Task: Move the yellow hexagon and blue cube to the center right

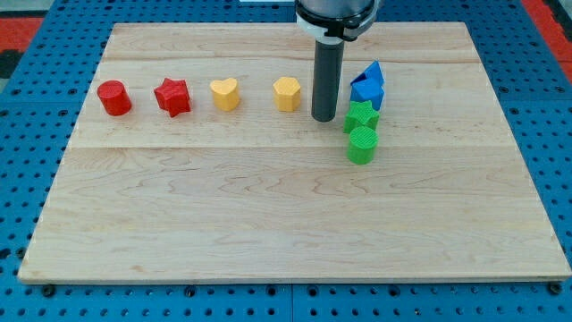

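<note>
Yellow hexagon (287,93) sits at the bench's (268,224) 12 o'clock, my tip (323,118) just at its 3 o'clock, between it and the blue cube (367,93). No gripper here: only a rod, holding nothing, seemingly placed to push.

Yellow hexagon (287,93), blue cube (366,92)
</note>
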### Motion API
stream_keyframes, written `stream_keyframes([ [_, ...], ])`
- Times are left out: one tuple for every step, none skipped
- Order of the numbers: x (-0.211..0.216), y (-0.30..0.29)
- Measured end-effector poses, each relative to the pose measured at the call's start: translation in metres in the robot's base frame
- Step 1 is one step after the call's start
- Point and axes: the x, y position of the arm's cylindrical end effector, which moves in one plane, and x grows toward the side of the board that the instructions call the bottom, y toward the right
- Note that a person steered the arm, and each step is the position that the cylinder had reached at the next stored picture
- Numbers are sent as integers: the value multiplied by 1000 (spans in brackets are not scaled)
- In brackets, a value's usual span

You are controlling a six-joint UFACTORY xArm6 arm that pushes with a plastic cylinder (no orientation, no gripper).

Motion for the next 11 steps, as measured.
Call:
stream_keyframes([
  [3, 0],
  [32, -4],
  [20, -56],
  [12, -85],
  [-17, -65],
  [-50, -46],
  [-98, -56],
  [-126, -65],
  [-134, -101],
  [-135, -64],
  [-117, -74],
])
